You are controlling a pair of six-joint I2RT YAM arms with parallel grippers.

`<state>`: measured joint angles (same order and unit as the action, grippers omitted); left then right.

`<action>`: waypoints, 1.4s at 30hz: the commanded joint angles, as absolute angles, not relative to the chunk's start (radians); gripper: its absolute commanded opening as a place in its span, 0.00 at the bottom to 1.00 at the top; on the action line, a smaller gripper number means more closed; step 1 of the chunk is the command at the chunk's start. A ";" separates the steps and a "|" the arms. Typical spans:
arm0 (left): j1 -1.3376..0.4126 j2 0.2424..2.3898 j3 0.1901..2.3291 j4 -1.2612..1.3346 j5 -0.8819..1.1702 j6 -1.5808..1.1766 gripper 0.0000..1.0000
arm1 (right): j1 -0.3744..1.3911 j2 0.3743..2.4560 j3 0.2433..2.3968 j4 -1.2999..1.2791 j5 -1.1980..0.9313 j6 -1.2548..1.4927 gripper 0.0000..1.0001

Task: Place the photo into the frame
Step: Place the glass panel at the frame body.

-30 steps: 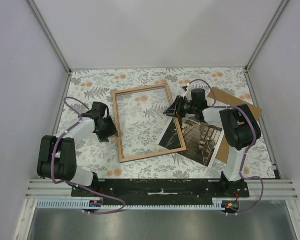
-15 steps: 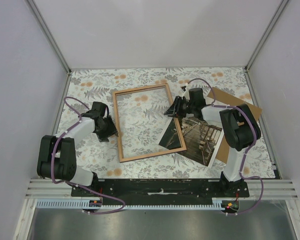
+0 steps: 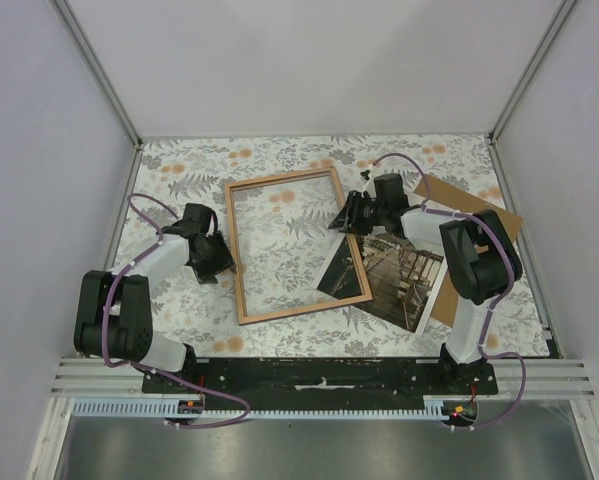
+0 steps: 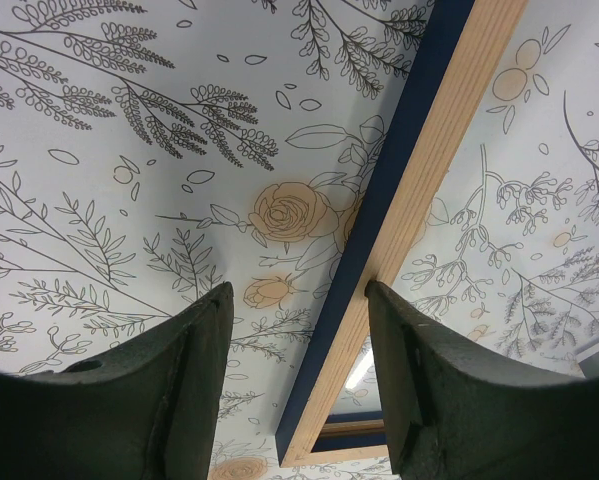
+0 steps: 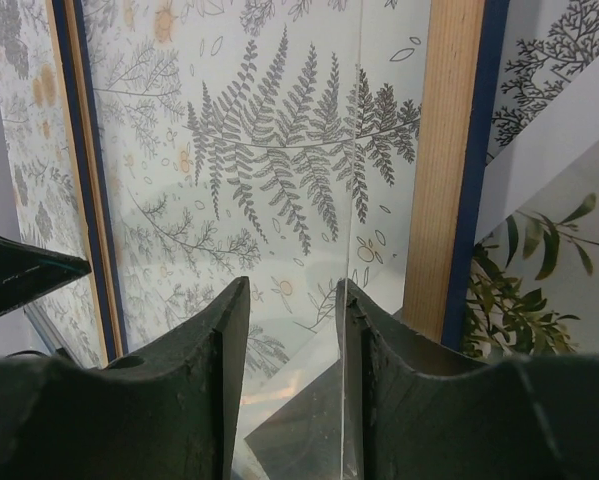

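Note:
The frame (image 3: 235,255) lies flat mid-table, light wood face up, blue on its outer side. The photo (image 3: 397,282), dark side up, lies at the frame's near right. One corner of it reaches under the right rim into the opening. My right gripper (image 3: 342,218) hovers just inside that rim (image 5: 449,150), jaws apart and open (image 5: 292,284). Below its fingers shows the photo's dark corner (image 5: 299,440). A thin clear edge (image 5: 359,150) runs up from one fingertip (image 5: 345,290). My left gripper (image 3: 219,262) is open (image 4: 299,288) at the frame's left rim (image 4: 419,150) near a corner, one finger (image 4: 379,300) on top of the wood, the other outside it.
A flat brown backing board (image 3: 487,212) lies at the right, partly under the photo and my right arm. The floral tablecloth (image 3: 179,170) covers the table. Grey walls and metal posts close in the back and both sides.
My right gripper has drawn back slightly toward the far side and its jaws have widened a little. The left arm, the frame and the photo have not moved.

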<state>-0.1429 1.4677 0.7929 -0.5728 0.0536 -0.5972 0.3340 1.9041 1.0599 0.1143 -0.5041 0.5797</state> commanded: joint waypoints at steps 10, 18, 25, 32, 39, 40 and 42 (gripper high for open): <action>-0.163 1.528 0.746 -0.606 -0.020 -0.563 0.63 | 0.359 1.847 1.147 0.031 -0.385 0.517 0.49; -0.163 1.531 0.746 -0.604 -0.018 -0.561 0.63 | 0.371 1.850 1.190 -0.049 -0.307 0.491 0.50; -0.163 1.534 0.746 -0.604 -0.017 -0.561 0.63 | 0.380 1.853 1.212 -0.084 -0.261 0.474 0.52; -0.164 1.534 0.745 -0.604 -0.015 -0.561 0.63 | 0.383 1.855 1.223 -0.103 -0.232 0.466 0.53; -0.163 1.532 0.747 -0.604 -0.017 -0.561 0.63 | 0.382 1.853 1.235 -0.132 -0.190 0.456 0.53; -0.164 1.532 0.746 -0.604 -0.018 -0.561 0.63 | 0.383 1.853 1.236 -0.136 -0.181 0.453 0.53; -0.163 1.532 0.746 -0.606 -0.018 -0.563 0.63 | 0.383 1.850 1.241 -0.150 -0.164 0.448 0.53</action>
<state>-0.1432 1.4681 0.7929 -0.5724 0.0532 -0.5972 0.3836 1.8938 1.1965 -0.1291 -0.2249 0.4759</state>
